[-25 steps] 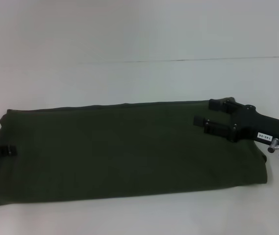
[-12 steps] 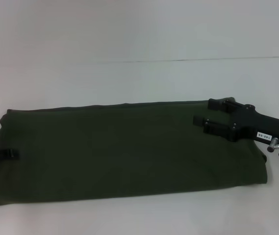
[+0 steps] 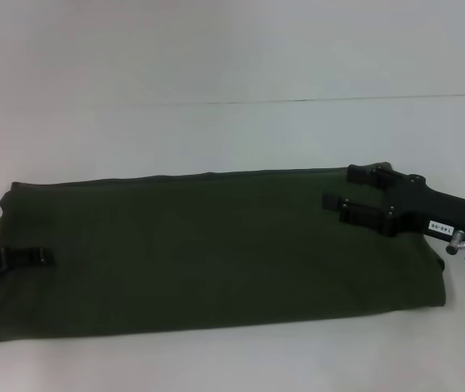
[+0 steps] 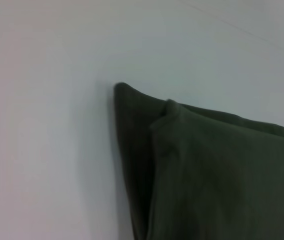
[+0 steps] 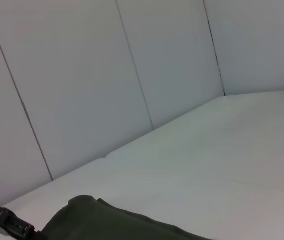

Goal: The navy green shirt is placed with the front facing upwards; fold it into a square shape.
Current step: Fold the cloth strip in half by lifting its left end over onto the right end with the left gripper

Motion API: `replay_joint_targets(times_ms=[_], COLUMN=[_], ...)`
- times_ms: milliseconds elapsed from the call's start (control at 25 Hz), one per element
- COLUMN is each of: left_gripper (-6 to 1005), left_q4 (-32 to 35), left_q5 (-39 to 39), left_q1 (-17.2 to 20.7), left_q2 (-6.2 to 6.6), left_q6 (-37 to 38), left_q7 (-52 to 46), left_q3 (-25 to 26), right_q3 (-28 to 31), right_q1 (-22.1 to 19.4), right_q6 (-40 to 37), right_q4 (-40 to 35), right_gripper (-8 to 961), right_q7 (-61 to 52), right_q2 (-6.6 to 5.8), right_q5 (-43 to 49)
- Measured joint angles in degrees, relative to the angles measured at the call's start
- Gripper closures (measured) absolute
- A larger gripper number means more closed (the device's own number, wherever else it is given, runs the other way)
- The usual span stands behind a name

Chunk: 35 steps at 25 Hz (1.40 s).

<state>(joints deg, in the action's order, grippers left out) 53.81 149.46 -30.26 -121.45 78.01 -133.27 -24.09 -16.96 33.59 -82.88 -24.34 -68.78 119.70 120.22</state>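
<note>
Shirt: the navy green shirt (image 3: 207, 249) lies flat on the white table (image 3: 232, 139) as a long folded band, plain green side up, running between my two grippers; no chest lettering or neck label shows.
Writing: a small white sticker (image 3: 439, 226) on my right wrist housing carries dark characters (too blurred for me to read).
Right gripper: my right gripper (image 3: 337, 189) reaches in low from the band's right end, over its far right corner, fingers pointing along the cloth toward my left gripper.
Right jaws: spread, one finger (image 3: 368, 174) at the band's far edge, the other just nearer me over the cloth; whether either touches the fabric I cannot tell.
Left gripper: my left gripper (image 3: 42, 258) comes in slanting down at the band's left end, about midway along that short edge, its tip over the cloth.
Left jaws: only a single dark bar shows, so I cannot tell how they stand.
Left wrist view: a pointed shirt corner (image 4: 122, 90) with a second layer stepped back on top of it.
Right wrist view: a rounded shirt edge (image 5: 82, 202) below pale wall panels (image 5: 82, 75).
</note>
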Motion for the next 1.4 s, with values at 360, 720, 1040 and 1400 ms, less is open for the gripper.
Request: replay_joint_targets(times_ms=[360, 720, 1040, 1400], left_gripper=[181, 199, 363, 731], left_q4=[-1.9, -1.9, -1.7, -1.6], left_q5=[0.0, -0.1, 0.0, 0.0], left_q1=[-1.4, -1.7, -1.9, -2.4], left_q2=[0.12, 0.17, 0.17, 0.17], left_q6=[0.1, 0.3, 0.4, 0.5], left_q7=[0.0, 0.0, 0.0, -0.1], left_q3=[0.0, -0.1, -1.5, -1.7], right_q3=[0.0, 0.0, 0.0, 0.0], right_q1=[-0.3, -0.4, -0.4, -0.4], right_q6=[-0.1, -0.1, -0.3, -0.4], right_q4=[0.1, 0.5, 0.6, 0.6], right_gripper=[128, 127, 127, 127], right_q7=[0.1, 0.4, 0.3, 0.3], right_q2=[0.00, 0.00, 0.00, 0.00], right_q5=[-0.1, -0.2, -0.2, -0.2])
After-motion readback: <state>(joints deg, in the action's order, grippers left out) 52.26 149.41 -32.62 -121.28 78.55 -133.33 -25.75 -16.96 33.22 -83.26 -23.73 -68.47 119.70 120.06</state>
